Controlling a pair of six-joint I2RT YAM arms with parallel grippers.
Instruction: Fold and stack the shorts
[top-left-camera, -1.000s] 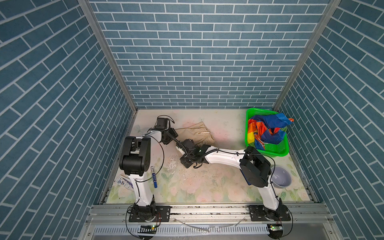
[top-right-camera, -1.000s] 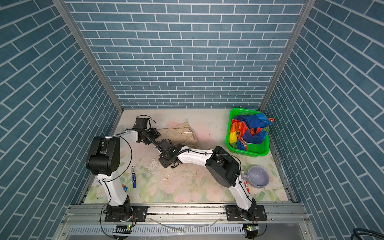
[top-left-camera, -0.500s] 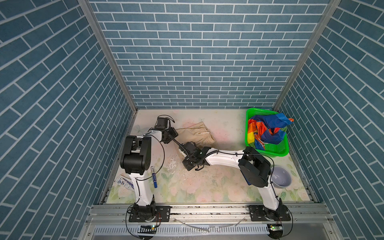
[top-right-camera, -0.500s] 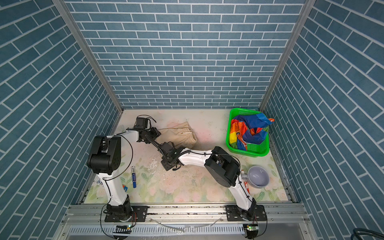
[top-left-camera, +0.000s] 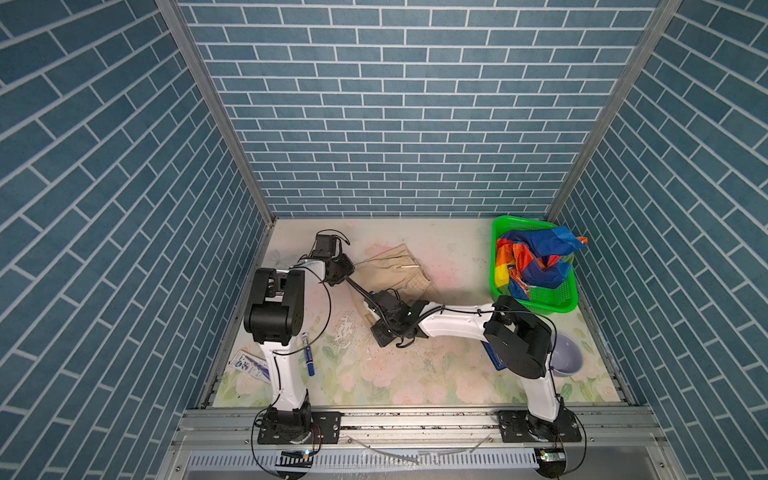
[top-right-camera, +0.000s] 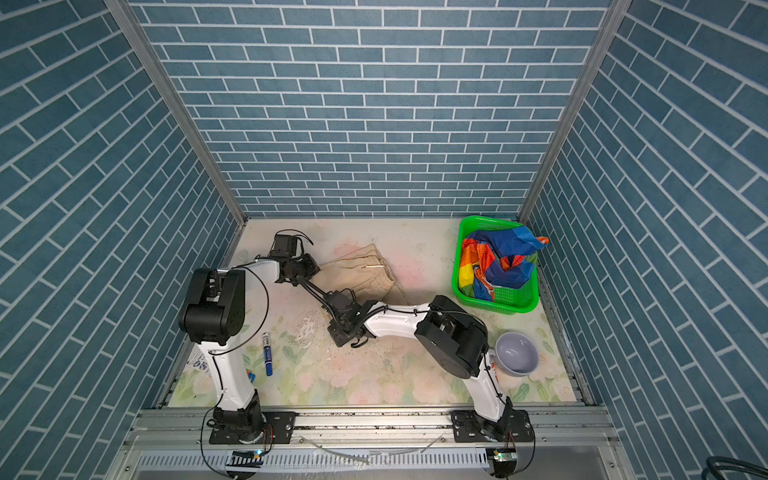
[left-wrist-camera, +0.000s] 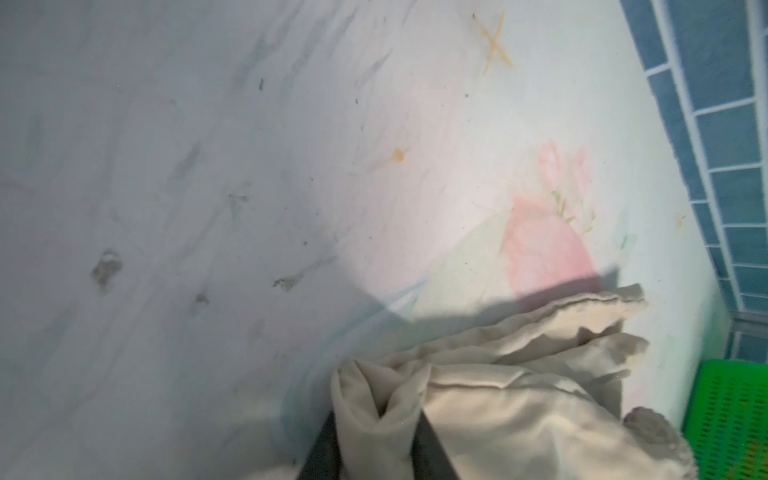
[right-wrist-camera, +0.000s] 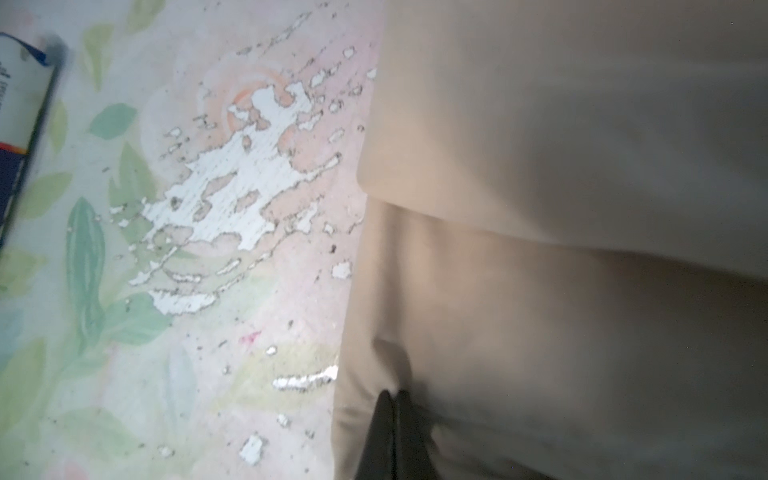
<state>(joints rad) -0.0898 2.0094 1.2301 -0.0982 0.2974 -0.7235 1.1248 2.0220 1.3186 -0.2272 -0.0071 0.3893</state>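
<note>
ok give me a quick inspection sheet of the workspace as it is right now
surface: floral mat, print peeled away in a patch near the middle
job's things: beige shorts lying rumpled on the mat; rainbow shorts bunched in the green basket
clutter: blue marker, printed packet, lavender bowl
grippers: left gripper shut on a fold of the beige shorts; right gripper shut, apparently pinching their edge
cables: black cables looped along both arms
surroundings: blue brick-pattern walls on three sides, metal rail in front
</note>
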